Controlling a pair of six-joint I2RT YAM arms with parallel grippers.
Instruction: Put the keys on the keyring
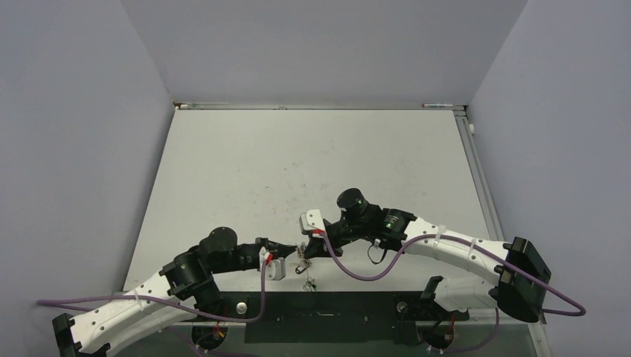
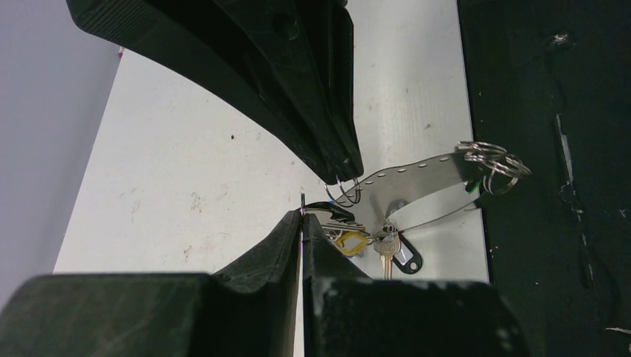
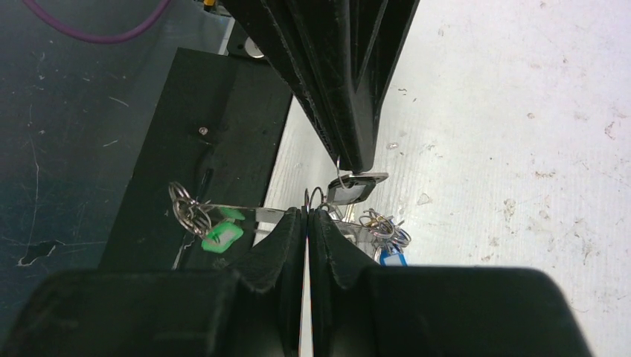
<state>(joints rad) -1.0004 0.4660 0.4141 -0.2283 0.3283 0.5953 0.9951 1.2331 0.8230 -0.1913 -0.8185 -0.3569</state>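
1. The left gripper [image 2: 301,215] has its fingers pressed together. They appear pinched on the thin wire ring of the black key [image 3: 353,191], which hangs right under its tip.
2. The right gripper [image 3: 306,213] is likewise closed, seemingly clamped on the near end of the keyring [image 2: 417,172]. The two tips meet almost touching, the left coming from 9 o'clock in the top view and the right from 3 o'clock.
3. The keyring runs from the right tip towards 6 o'clock, with its far end over the black base plate [image 1: 335,312].
4. Done, as I judge it: the green key [image 3: 222,235] hangs at that far end among some small rings [image 2: 495,165], so it looks threaded.
5. In hand: the black key, held up at the ring's end and not yet clearly on it.
6. Left: a blue key [image 3: 391,258] and the yellow key [image 2: 351,242] hang bunched just under the tips. I cannot tell whether either is on the loop. A second blue key is not visible.
7. Room: the work sits at the table's 6 o'clock edge, hard by the base plate, so there is little margin that way. Bare table lies open towards 12 o'clock, and the walls [image 1: 74,149] at 9 and 3 o'clock are well apart from the arms.
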